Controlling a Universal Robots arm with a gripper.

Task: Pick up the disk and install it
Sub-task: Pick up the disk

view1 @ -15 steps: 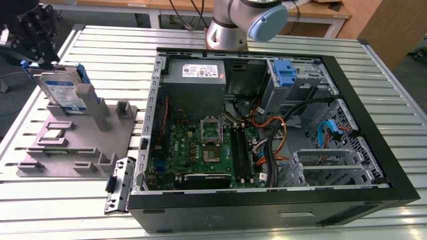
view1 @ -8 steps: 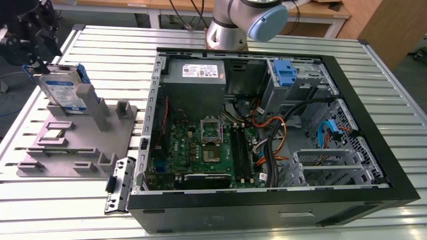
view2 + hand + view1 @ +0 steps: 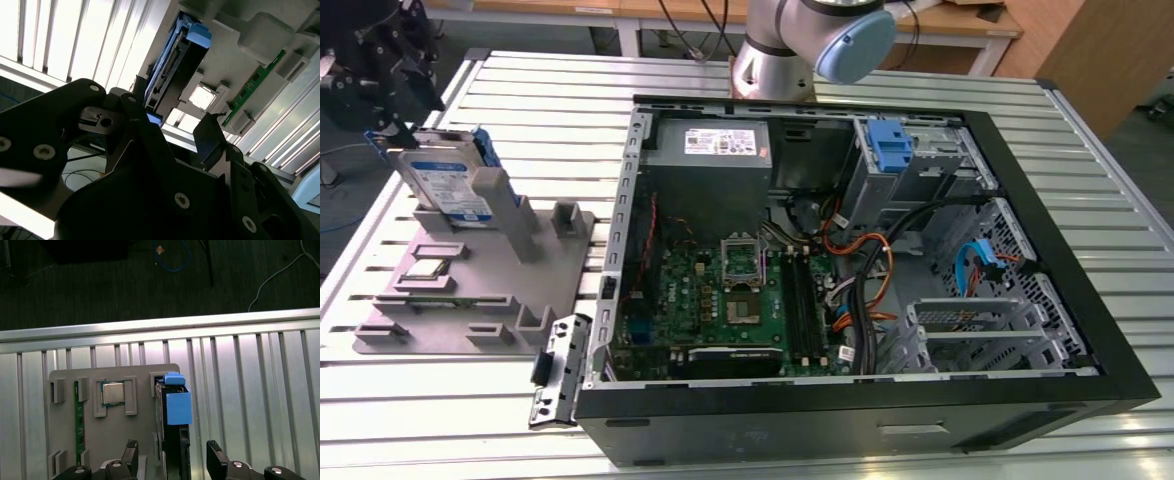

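End effector (image 3: 172, 449) spread wide, straddling the upright disk (image 3: 178, 407) without touching it.

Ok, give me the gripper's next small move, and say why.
Probably ease it straight down a little. In the first wrist view the gripper is open, its fingers flank the disk, which stands upright in the grey fixture and looks ungripped.

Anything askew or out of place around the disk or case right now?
Mostly no: the disk stands upright in its slot on the grey fixture, with the open pincer straddling it. One oddity: a black bracket lies askew on the table beside the case.
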